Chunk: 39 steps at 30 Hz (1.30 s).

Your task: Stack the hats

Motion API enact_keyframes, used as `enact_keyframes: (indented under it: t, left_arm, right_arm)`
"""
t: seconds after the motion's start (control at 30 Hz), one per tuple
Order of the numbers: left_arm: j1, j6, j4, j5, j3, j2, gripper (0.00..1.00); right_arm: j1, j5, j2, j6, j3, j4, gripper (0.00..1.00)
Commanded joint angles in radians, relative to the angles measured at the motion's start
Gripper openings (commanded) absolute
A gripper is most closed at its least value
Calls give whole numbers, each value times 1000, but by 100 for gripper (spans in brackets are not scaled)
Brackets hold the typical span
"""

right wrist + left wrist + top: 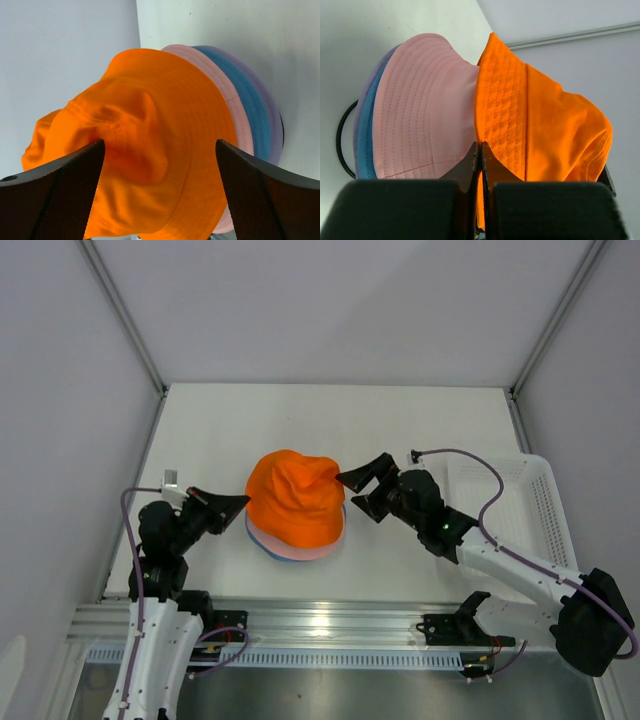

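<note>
A bright orange hat (295, 498) sits crumpled on top of the stack at the table's middle. Only the brims of the hats under it (297, 555) peek out in the top view. The left wrist view shows the orange hat (545, 130) over the pink hat (420, 110), the blue hat (366, 135) and the lavender hat (370, 82). My left gripper (240, 504) is shut, its tips (480, 146) at the stack's left side. My right gripper (352, 487) is open at the stack's right side, its jaws wide either side of the orange hat (150, 150). Pink (235, 120), blue (252, 100) and lavender (269, 107) brims show behind.
A white plastic basket (540, 510) stands at the right of the table, behind my right arm. A black wire ring of the stand (340, 135) shows under the stack. White walls close in the table on three sides.
</note>
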Motion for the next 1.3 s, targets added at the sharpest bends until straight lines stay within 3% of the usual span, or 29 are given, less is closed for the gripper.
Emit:
enact_keyframes:
  t: [0.0, 0.33, 0.53, 0.83, 1.27]
  left_arm:
    - [-2, -2, -7, -8, -12, -7, 1]
    - [-2, 40, -19, -41, -85, -3, 1]
    - [-2, 90, 1, -47, -125, -56, 1]
    - [-2, 139, -18, -43, -117, -58, 1]
    - [-2, 156, -7, -35, -137, -44, 1]
  right_arm:
    - [21, 130, -29, 137, -53, 49, 94]
    - [-32, 188, -121, 111, -111, -43, 91]
    - [-46, 129, -77, 138, -145, 33, 74]
    - [3, 86, -20, 160, -136, 153, 60]
    - [70, 75, 34, 203, -145, 179, 63]
